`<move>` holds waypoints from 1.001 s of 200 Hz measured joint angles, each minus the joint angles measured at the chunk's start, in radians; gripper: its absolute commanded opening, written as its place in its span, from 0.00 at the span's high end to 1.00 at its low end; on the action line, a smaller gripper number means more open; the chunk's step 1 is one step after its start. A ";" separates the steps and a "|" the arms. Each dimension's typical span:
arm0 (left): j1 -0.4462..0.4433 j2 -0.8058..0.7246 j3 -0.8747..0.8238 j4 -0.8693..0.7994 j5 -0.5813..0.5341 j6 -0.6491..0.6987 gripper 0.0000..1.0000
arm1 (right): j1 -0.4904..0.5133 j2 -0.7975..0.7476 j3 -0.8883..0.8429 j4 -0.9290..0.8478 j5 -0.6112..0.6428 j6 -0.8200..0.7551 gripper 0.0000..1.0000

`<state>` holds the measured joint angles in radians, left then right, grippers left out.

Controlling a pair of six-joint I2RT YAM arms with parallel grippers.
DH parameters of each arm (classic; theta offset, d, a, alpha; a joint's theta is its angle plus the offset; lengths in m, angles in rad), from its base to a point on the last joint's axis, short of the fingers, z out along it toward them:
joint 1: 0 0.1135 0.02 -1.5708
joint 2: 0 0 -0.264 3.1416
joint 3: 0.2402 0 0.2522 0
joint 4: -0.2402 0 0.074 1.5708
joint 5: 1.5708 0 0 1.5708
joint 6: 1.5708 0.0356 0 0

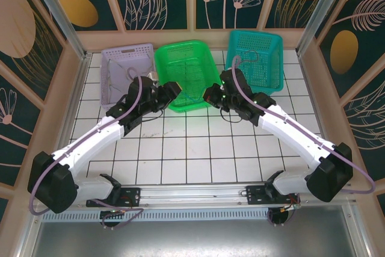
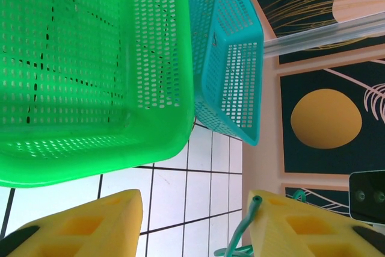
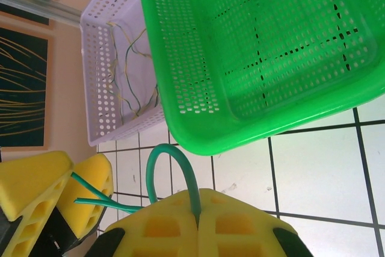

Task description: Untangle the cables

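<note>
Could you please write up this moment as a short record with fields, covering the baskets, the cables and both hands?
Baskets: lavender basket, green basket, teal basket, left to right along the far edge.
Loose cables: thin wires in the lavender basket.
Right hand: shut on the green cable, which loops above its fingers.
Left hand: open, a green cable end beside one finger.
Position: both hands close together before the green basket.

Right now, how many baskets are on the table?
3: a lavender basket at the back left, a green basket in the middle, a teal basket to its right. None seems hidden.
</note>
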<state>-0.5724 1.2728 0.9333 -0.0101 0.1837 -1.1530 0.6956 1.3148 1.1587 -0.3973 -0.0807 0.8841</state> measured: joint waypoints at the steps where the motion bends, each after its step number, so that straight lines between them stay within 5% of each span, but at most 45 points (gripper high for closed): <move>1: 0.000 0.000 0.000 0.000 0.000 0.000 0.52 | 0.000 0.000 0.000 0.000 0.000 0.000 1.00; 53: 0.000 0.003 0.000 0.007 0.015 0.000 0.57 | 0.011 0.000 0.000 -0.003 0.000 0.000 1.00; 77: 0.000 0.003 0.014 0.006 0.014 -0.006 0.41 | 0.015 0.000 0.000 -0.003 0.000 0.000 1.00; 96: 0.000 0.001 0.049 0.003 0.006 -0.008 0.38 | 0.019 0.000 0.000 -0.003 0.001 0.000 1.00; 130: 0.000 -0.004 0.106 -0.028 -0.001 -0.008 0.50 | 0.022 0.002 0.000 -0.003 0.001 0.000 1.00; 180: 0.000 0.030 0.113 -0.119 -0.001 -0.007 0.53 | 0.026 0.004 0.000 -0.003 0.003 0.001 1.00; 200: 0.000 0.050 0.114 -0.155 -0.001 -0.003 0.65 | 0.026 0.004 0.000 -0.003 0.005 0.001 1.00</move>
<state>-0.5724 1.3231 1.0477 -0.1654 0.1825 -1.1557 0.7219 1.3186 1.1584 -0.4007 -0.0761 0.8848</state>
